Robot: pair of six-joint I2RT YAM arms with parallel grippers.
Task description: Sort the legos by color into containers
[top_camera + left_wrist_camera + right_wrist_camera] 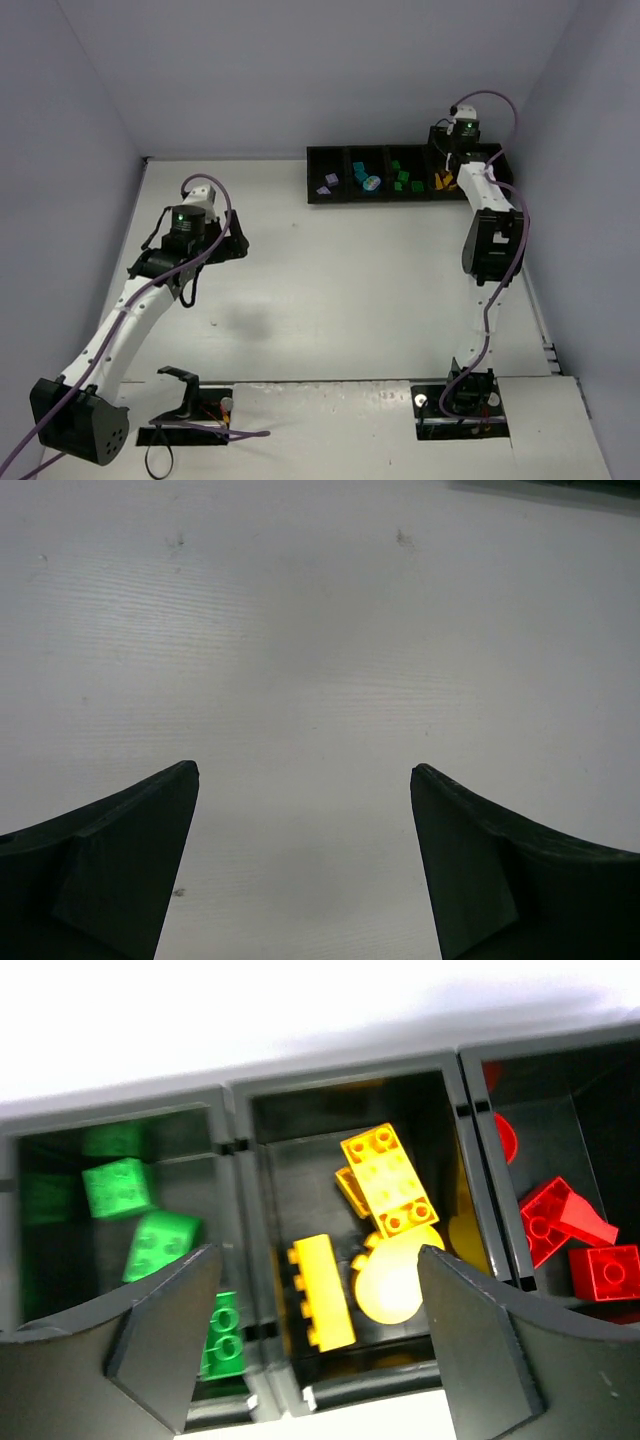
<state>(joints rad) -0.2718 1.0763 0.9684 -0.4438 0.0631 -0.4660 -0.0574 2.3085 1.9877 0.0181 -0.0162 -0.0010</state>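
Note:
The black divided tray [330, 153] stands at the far right of the table. Its bins hold two lilac bricks [330, 181], teal bricks [362, 172], green bricks [400, 178] and yellow-orange bricks [441, 181]. My right gripper [452, 158] hovers open and empty over the yellow bin. In the right wrist view its jaws [318, 1260] straddle the yellow bricks [385, 1185], with green bricks [140, 1225] in the bin on the left and red bricks [575, 1240] on the right. My left gripper [235, 243] is open and empty over bare table [320, 680] at mid-left.
Grey walls close in the table on the left, back and right. A black stand [180, 400] and cables lie by the left arm's base at the near edge.

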